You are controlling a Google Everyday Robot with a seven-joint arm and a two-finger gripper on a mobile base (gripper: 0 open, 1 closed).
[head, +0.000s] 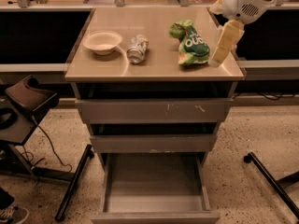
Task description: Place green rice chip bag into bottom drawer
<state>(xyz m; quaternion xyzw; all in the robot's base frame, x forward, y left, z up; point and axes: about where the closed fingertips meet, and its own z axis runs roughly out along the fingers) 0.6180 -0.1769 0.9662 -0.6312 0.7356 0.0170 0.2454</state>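
Note:
The green rice chip bag point(191, 45) lies crinkled on the right part of the cabinet top point(154, 22), white lettering facing up. My gripper point(219, 54) hangs down from the white arm at the upper right. It is just to the right of the bag, near the top's right edge, and holds nothing that shows. The bottom drawer point(154, 178) is pulled out at the foot of the cabinet, and its bare grey inside is empty. The two shallower drawers above it are only slightly out.
A cream bowl point(103, 42) and a silver can point(137, 48) lying on its side sit on the left half of the top. A black stand with cables point(28, 101) is at the left. A black leg point(271, 181) crosses the floor at the right.

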